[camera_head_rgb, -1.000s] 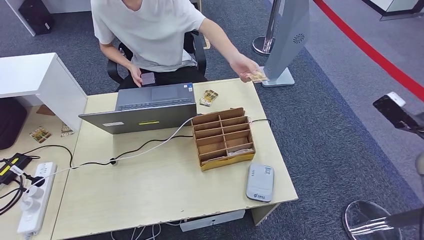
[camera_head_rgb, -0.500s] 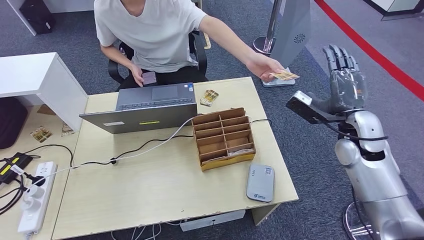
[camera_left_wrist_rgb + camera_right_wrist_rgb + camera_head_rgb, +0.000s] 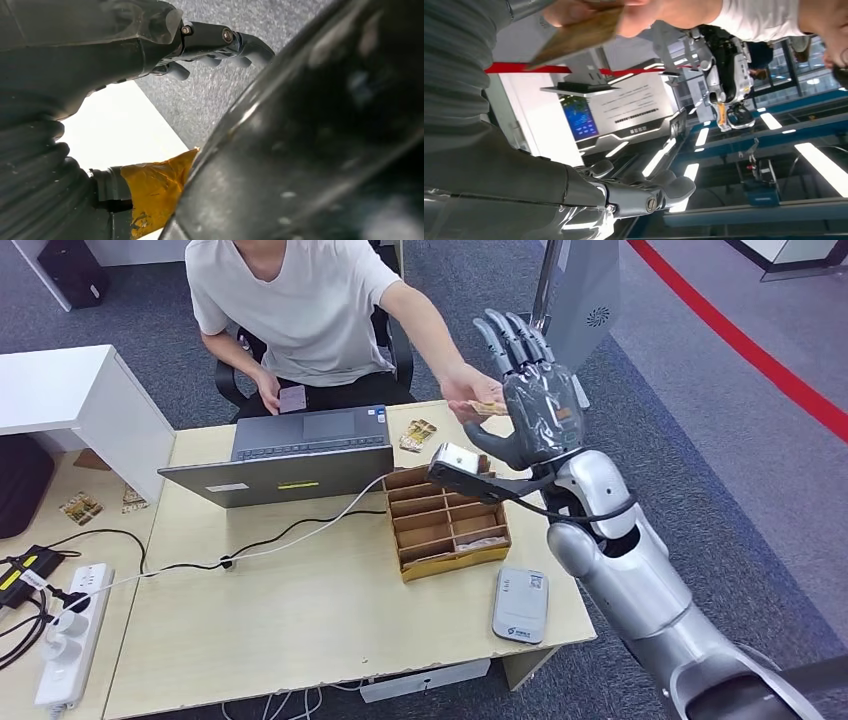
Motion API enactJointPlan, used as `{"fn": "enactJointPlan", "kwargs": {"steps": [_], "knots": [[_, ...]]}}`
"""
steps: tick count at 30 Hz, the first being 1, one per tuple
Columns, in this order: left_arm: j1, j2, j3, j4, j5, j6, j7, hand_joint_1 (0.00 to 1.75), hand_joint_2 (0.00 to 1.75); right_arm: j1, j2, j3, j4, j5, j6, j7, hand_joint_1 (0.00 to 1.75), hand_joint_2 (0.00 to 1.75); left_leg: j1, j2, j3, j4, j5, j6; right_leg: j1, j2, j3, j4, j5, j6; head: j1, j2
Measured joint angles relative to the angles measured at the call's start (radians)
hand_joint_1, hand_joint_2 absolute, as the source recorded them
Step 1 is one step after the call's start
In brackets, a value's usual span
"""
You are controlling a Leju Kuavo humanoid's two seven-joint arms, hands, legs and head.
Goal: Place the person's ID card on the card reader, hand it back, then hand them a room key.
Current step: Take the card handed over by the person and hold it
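Since half a sec ago the right hand (image 3: 530, 405) has swung in from beyond the desk's right edge to above its far right corner, and the person's hand (image 3: 462, 392) w/ the ID card (image 3: 488, 407) has drawn back toward it; card now sits just beside the robot's thumb.

Near to far in head view: silver right arm (image 3: 630, 580) rises from the lower right. Card reader (image 3: 520, 604), grey, flat, lies near the desk's (image 3: 300, 610) front right edge, nothing on it. Behind it the wooden compartment box (image 3: 446, 517) w/ yellow front. White power strip (image 3: 70, 630) at the near left, cables running across to the laptop (image 3: 290, 455), which stands open toward the person. A few cards (image 3: 417, 434) lie on the desk past the box.

Right hand is upright, fingers spread and straight, palm toward the person, grasping nothing. ID card is pinched in the person's outstretched hand, not yet in the robot's; whether it touches the thumb I can't tell. Right wrist view shows the card (image 3: 574, 37) in the person's fingers, apart from the robot's fingers (image 3: 664, 187).

Left hand (image 3: 150, 45) in its wrist view: fingers open over grey carpet, nothing visibly held.

Person sits behind the desk in a white T-shirt (image 3: 300, 300), other hand holding a small dark item (image 3: 293, 398).
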State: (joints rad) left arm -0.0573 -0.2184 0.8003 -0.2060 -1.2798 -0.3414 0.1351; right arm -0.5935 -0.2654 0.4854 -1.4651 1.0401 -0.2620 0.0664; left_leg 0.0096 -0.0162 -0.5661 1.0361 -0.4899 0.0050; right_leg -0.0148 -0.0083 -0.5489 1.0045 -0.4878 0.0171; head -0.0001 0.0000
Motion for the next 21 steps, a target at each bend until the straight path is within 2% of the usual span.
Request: {"fn": "enactJointPlan", "kwargs": {"steps": [13,17,19,21], "knots": [[0.001,0.011,0.0,0.0,0.0,-0.023,0.011,0.0,1.75,-0.005,0.024,0.06,-0.004,-0.004,0.002,0.001,0.0,1.75,0.0,0.0,0.0,0.001,0.0,0.0,0.0,0.0,0.0,0.0,0.001,-0.001,0.0,0.0],[0.001,0.012,0.0,0.0,0.0,-0.024,0.016,0.0,1.75,-0.004,0.024,0.07,-0.004,-0.005,0.002,-0.001,1.75,1.75,0.0,0.0,0.0,0.001,0.0,0.0,0.0,0.0,-0.001,0.0,0.001,-0.001,0.0,0.0],[0.001,0.012,0.0,0.0,0.0,-0.024,0.019,0.0,1.75,-0.004,0.024,0.073,-0.004,-0.005,0.005,-0.004,1.75,1.75,0.0,0.0,0.0,0.001,0.0,0.0,0.0,0.0,-0.001,0.0,0.001,-0.001,0.0,0.0],[0.002,0.012,0.0,0.0,0.068,-0.025,0.02,0.0,1.75,-0.004,0.024,0.077,-0.004,-0.011,0.01,-0.011,1.75,1.75,0.0,0.001,0.0,0.001,0.0,0.0,0.0,0.001,-0.001,0.0,0.001,-0.001,0.0,0.0]]}}
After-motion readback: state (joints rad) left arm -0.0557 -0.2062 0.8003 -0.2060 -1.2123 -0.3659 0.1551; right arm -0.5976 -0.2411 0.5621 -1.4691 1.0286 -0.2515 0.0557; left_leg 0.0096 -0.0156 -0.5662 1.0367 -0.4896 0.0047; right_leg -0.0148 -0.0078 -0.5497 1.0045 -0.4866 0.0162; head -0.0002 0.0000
